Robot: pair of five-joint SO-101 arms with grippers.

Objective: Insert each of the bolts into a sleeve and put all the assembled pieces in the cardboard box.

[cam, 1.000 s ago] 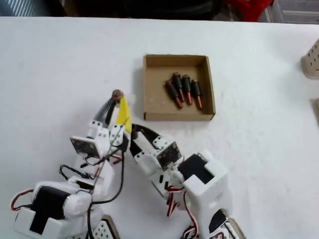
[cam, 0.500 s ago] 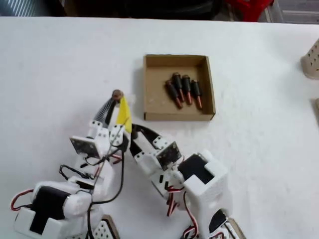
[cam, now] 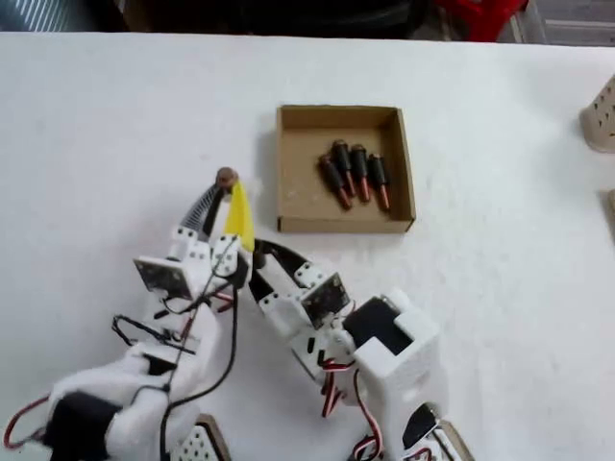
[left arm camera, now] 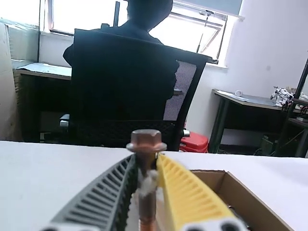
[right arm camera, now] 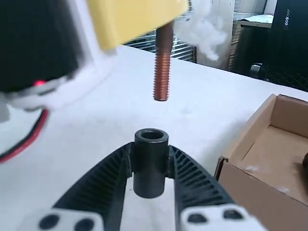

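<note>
Bolt point(cam: 227, 178), copper-coloured, is seen in the high view pinched upright, head uppermost, between the grey and yellow fingers of the left hand point(cam: 223, 200), near the left wall of the cardboard box point(cam: 336, 112). The right hand point(cam: 261, 254) is set close against the left one on the side toward the box, so the two parts can be lined up over the open counter point(cam: 115, 115) rather than inside the box. Four assembled pieces point(cam: 354, 175) are laid side by side in the box, so most of the task is judged done.

In the left wrist view, the bolt is gripped on its shank just under the flanged head, and its lower end passes down between the fingers. That grip is presumably chosen so that the thread is left free to enter a hole. A corner of the box is seen just beyond the yellow finger.

In the right wrist view, the sleeve point(right arm camera: 150, 163) is clamped upright between the black fingers of the right hand, with its bore facing up to receive the bolt. Whether it rests on the counter cannot be told. The bolt's threaded tip hangs above the sleeve, apart from it and slightly to one side of the bore. Insertion is therefore judged not yet begun. A small sideways correction and then a straight descent are called for, since a tilted entry could catch the thread on the rim.
</note>
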